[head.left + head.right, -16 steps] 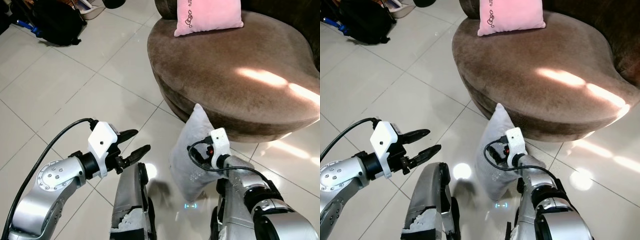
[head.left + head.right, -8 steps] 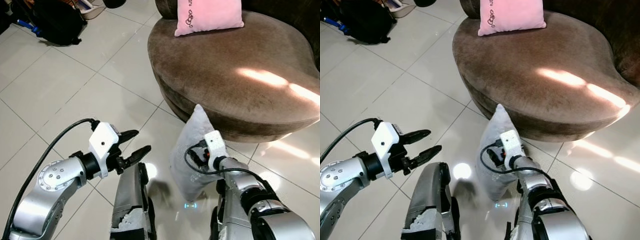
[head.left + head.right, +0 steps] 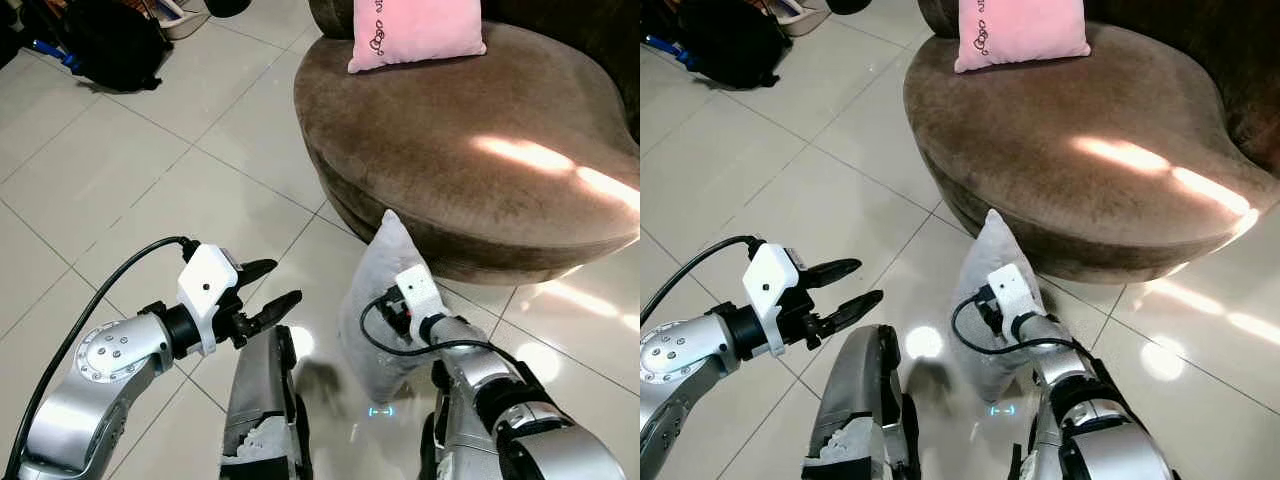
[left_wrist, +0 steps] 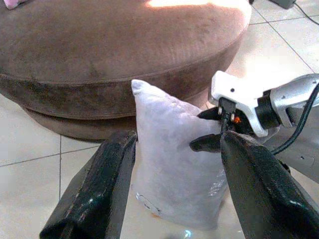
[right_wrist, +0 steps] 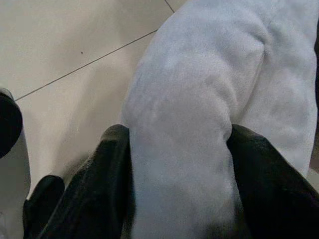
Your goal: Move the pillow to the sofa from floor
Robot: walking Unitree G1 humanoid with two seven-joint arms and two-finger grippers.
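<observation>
The right pincer (image 5: 179,164) squeezed the grey pillow (image 3: 378,305), its fingertips in view. The left pincer (image 3: 272,287) gaped at nine o'clock, above tiled floor (image 3: 150,170) beside the brown sofa (image 3: 470,150).

Grey pillow (image 3: 978,268) against brown sofa (image 3: 1060,150)

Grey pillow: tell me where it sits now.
The grey pillow stands upright on the floor against the brown sofa's front edge, with the right hand pinching it.

Glossy pale square floor tiles (image 3: 150,190) with thin dark grout lines, sunlight streaking a rounded brown velvet sofa seat (image 3: 470,170), black bag (image 3: 110,45) far left.
</observation>
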